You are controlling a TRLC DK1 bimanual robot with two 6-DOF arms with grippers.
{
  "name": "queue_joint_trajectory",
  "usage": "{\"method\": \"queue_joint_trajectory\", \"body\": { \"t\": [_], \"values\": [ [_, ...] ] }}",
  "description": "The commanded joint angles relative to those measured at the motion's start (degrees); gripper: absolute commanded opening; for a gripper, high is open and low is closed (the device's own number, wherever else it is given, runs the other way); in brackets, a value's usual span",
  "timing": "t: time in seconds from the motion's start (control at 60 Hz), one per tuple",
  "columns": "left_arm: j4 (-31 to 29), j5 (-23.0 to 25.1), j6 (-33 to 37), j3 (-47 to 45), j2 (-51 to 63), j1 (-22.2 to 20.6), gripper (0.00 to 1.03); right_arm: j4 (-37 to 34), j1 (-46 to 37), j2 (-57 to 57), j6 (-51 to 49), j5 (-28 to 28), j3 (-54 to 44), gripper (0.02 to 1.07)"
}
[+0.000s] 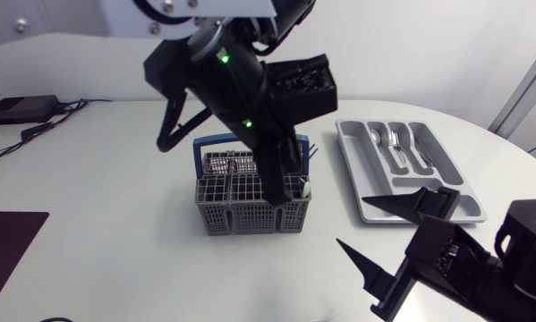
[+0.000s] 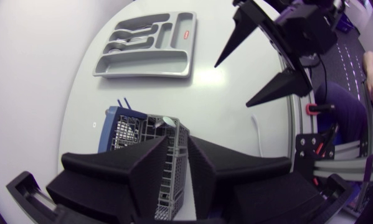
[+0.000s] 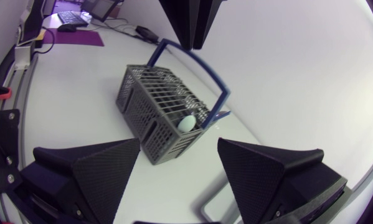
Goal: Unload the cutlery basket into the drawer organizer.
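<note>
White table (image 1: 115, 197) is filling the overhead view. The drawer organizer (image 1: 357, 170) is lying well to the right of the cutlery basket (image 1: 227, 210) and is already holding some cutlery. Left gripper (image 2: 178, 143) is hanging straight over the basket's organizer-side end, jaws a narrow slot apart, gripping nothing. Right gripper (image 3: 179, 142) is in motion off the basket's near-right corner, jaws spread wide and empty.

For this pick I'd be lining that slot over one piece, dropping vertically clear of the blue carry handle (image 3: 195, 65), and closing only once the piece is sitting between the jaws.

Right wrist view is showing daylight between the left gripper and the basket, plus a pale rounded piece (image 3: 186, 123) standing in the end compartment. Overhead, the arm is hiding that gap.
</note>
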Motion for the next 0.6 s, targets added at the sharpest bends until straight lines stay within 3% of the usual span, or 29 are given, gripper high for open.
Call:
{"method": "queue_joint_trajectory", "body": {
  "t": [0.0,0.15,0.283,0.467,0.583],
  "values": [
    [-0.88,-0.05,6.91,-5.76,-3.79,0.39,0.56,-4.15,-3.36,0.43,-1.06,-5.94,0.8,0.92],
    [-0.18,-0.05,12.27,-13.5,-6.87,0.39,0.72,-11.36,-6.61,6.49,-5.81,-17.45,3.97,0.92],
    [2.64,-0.05,13.68,-18.33,-8.89,1.09,0.73,-17.95,-6.53,12.12,-10.21,-22.9,7.75,0.92],
    [3.95,-0.05,15.61,-22.55,-12.32,2.06,0.75,-26.3,-3.36,18.97,-15.39,-23.69,11.88,0.92],
    [4.22,0.21,17.46,-25.8,-13.99,2.76,0.84,-28.68,-0.55,22.67,-16.27,-22.99,13.02,0.92]
  ]
}}
